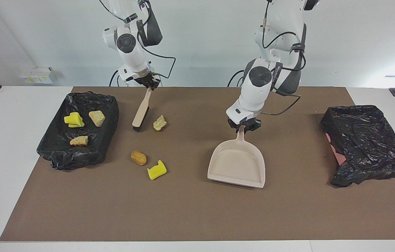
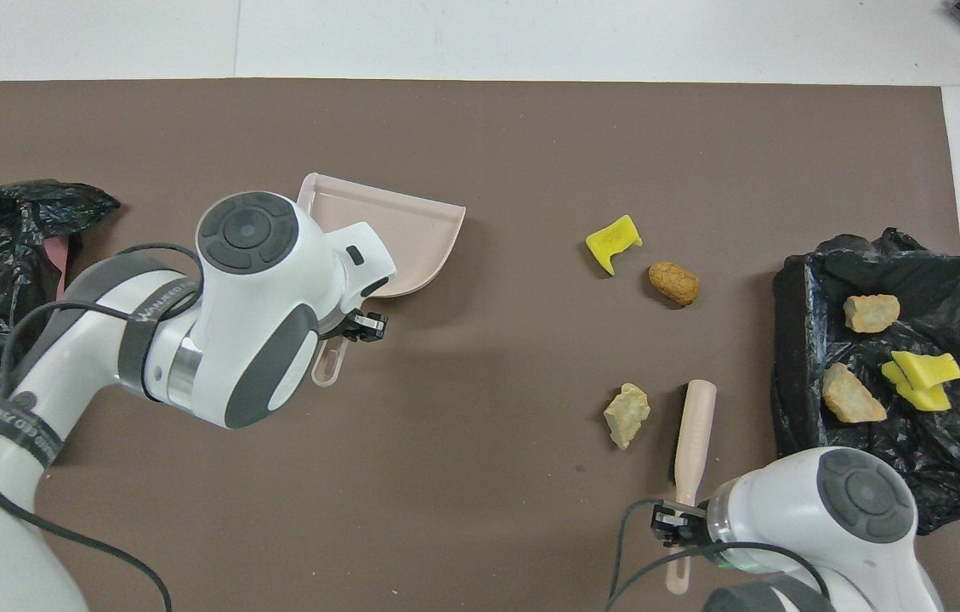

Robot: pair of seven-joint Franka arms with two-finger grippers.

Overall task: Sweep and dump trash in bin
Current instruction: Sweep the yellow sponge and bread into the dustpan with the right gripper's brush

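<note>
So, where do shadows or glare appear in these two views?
Facing view: the dustpan casts a thin shadow along its front lip, and bright window glare sits at the frame edge past the left arm's end. Overhead view: the brush has a narrow shadow beside it; the black bag glints.

Robot lab: 2 arms (image 1: 260, 75), bare white walls

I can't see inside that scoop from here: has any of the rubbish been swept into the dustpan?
No. The dustpan is empty, and three bits, like the yellow sponge piece, lie on the mat.
</note>
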